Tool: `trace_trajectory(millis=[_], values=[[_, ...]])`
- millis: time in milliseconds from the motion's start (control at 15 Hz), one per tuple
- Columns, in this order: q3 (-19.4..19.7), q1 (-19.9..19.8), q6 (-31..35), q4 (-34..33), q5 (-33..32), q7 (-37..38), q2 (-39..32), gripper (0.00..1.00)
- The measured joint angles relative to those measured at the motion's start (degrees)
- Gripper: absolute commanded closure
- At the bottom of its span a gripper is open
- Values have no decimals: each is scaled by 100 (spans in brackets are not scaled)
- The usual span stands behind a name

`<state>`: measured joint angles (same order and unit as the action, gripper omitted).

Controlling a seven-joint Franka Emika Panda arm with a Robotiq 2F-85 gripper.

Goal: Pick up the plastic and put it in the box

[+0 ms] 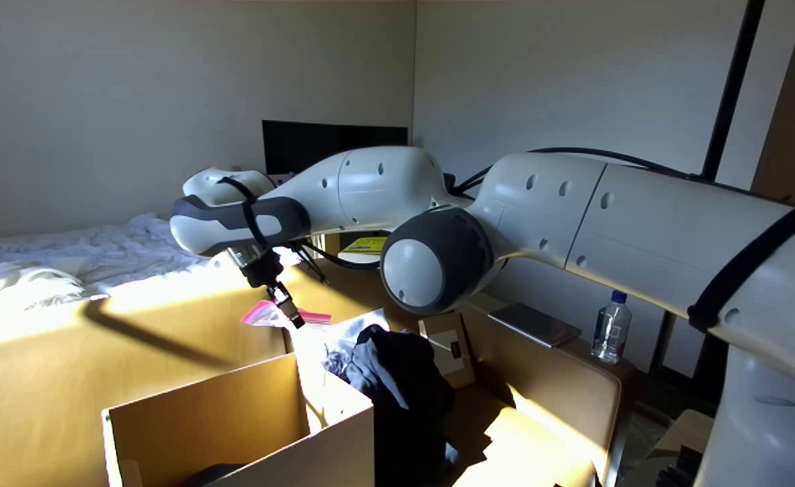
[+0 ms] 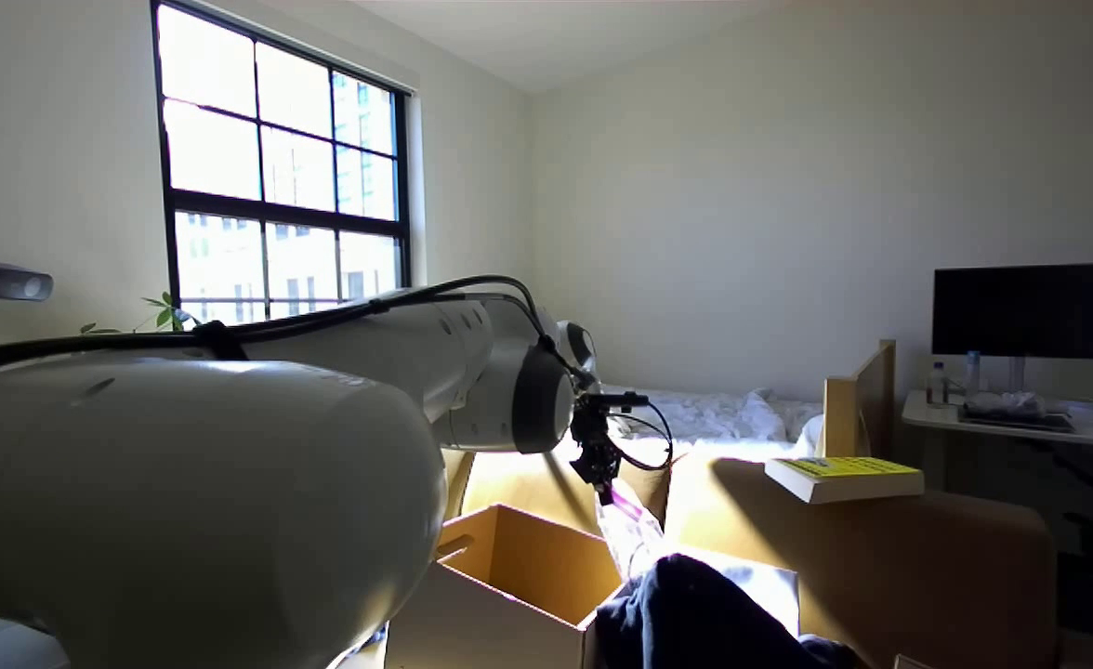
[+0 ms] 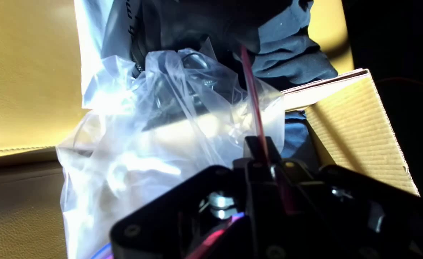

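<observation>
Zip bag [image 3: 143,154], clear plastic with pink seal, pinched by that seal in the Robotiq gripper [image 3: 263,150], at the far right side of the cardboard box [image 1: 330,453]; contact with the rim cannot be told. Lower end hidden in an exterior view behind crumpled dark fabric [image 2: 695,618] at right; one edge cut off in the wrist view by gripper and frame. Dark cloth [image 1: 215,475] inside the box, mostly concealed by the near wall.
</observation>
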<state>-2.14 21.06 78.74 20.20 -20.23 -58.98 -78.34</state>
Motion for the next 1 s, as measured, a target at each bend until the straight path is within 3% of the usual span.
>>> trace_trajectory(millis=[667,1000], values=[[615,1712,12,-5,-1309,-528,213,99],[839,2120,175,-2,-1751,-919,125,99]])
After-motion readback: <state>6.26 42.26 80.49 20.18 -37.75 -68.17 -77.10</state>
